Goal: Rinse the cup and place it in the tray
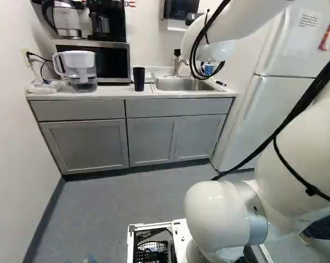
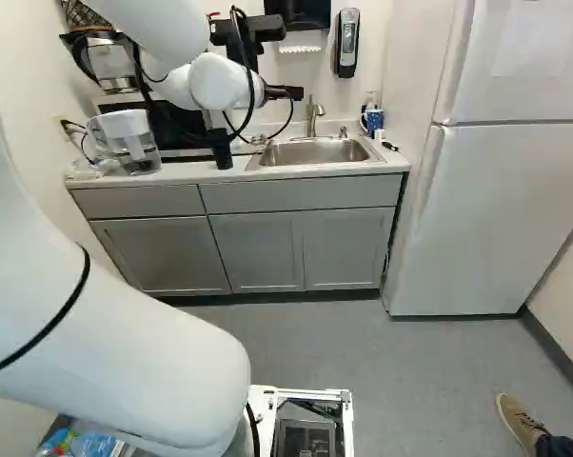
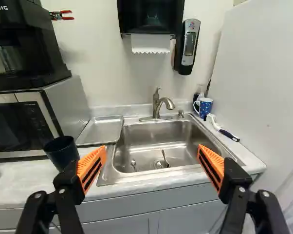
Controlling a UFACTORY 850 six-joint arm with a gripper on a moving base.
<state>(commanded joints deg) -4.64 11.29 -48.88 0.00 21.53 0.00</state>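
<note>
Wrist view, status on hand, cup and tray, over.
Hand open, empty, facing the sink. Dark cup upright on counter, outside the metal tray. Microwave close by cup; approach otherwise looks clear.

The counter (image 3: 20, 181) carries a pitcher (image 1: 81, 63), microwave (image 3: 71, 109), dark cup (image 3: 62, 155), tray (image 3: 101, 130), mug (image 3: 205, 107) and brush (image 3: 217, 125).

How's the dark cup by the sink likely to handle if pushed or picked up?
The dark cup is tall and tapers toward its base, so a push near the rim would probably tip it. Its round side suggests it might roll if it fell on the counter. The even, round rim hints at stiff walls that should hold shape in a grip.
</note>
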